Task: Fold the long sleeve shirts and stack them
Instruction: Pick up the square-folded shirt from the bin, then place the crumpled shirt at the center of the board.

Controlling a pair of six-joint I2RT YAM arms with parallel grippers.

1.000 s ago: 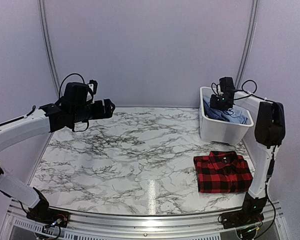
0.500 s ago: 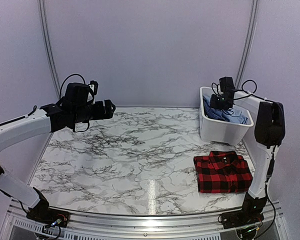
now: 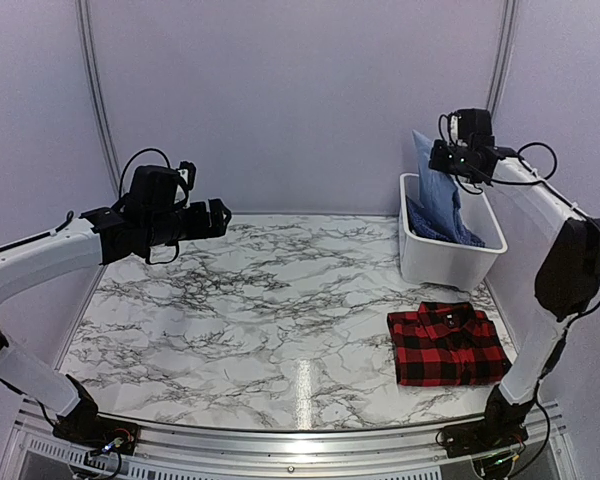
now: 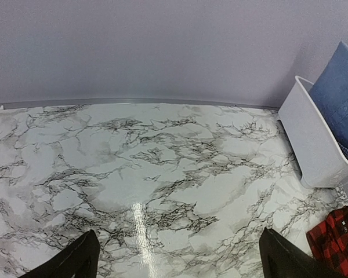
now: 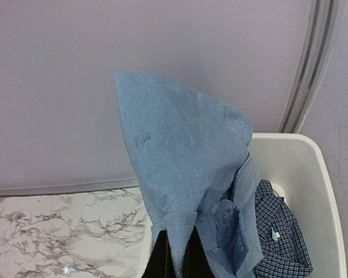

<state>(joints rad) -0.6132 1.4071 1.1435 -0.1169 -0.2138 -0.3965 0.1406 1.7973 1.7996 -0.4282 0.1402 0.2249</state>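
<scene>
Right gripper [image 3: 446, 160] is pinched shut on the light blue shirt [image 5: 180, 156], gripping a fold so the cloth peaks into a soft point above the white plastic bin [image 3: 448, 262]. We see plain, slightly faded woven cloth there, with a button showing lower down. The glossy marble-pattern table [image 3: 230, 320] throws back a streak of light. We've got the right arm reaching high over the bin at the far right corner. Left gripper [image 3: 220, 215] hovers over the far left of the table, fingers spread wide, nothing in them. A darker blue checked shirt [image 5: 281, 237] lies crumpled in the bin under the hanging one. Red-and-black plaid shirt [image 3: 446, 345] sits folded into a neat rectangle, collar up, on the table just in front of the bin
</scene>
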